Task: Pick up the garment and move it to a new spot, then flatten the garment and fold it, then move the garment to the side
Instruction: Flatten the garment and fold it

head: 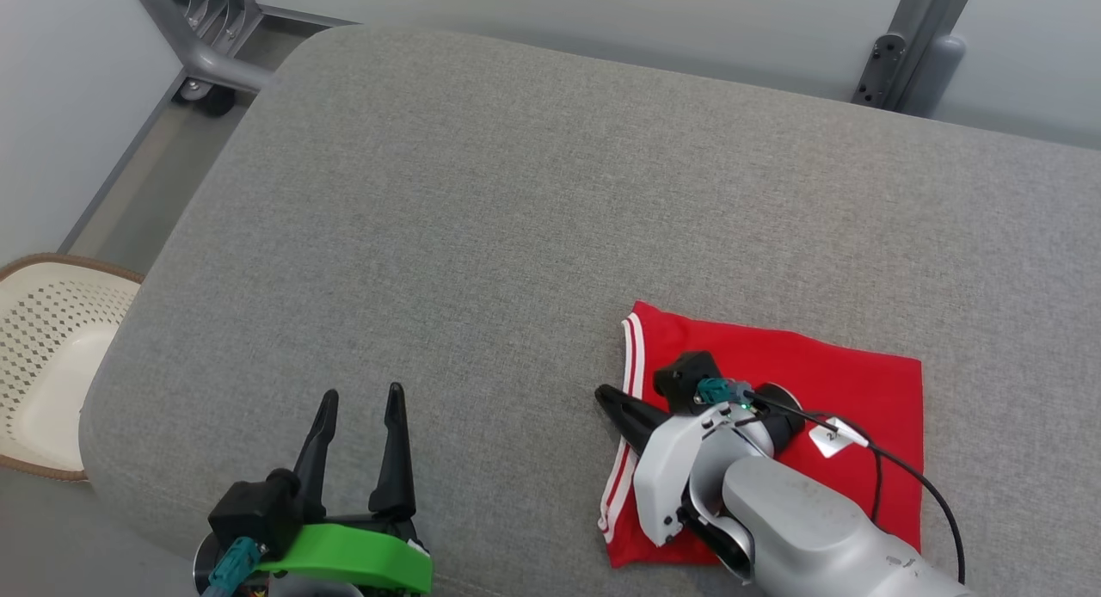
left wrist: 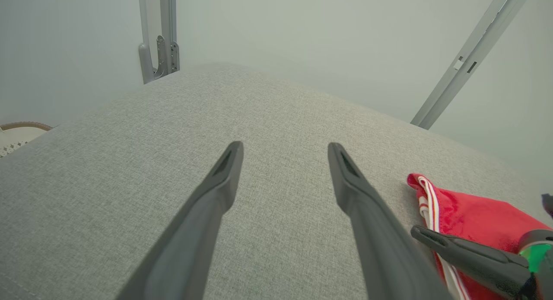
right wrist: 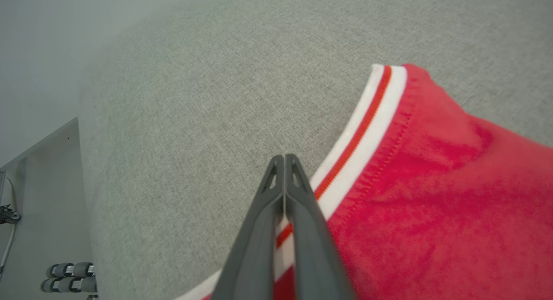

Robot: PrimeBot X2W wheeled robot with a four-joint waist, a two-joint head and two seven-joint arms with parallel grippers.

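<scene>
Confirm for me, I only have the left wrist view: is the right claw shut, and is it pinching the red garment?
Observer: In the right wrist view the right claw is shut, fingers pressed together, with its tips at the striped trim. I see no cloth between the tips.
Operator: Garment shape?
Observer: In the head view the garment lies flat as a neat rectangle on the grey cushion. It looks folded.
</scene>
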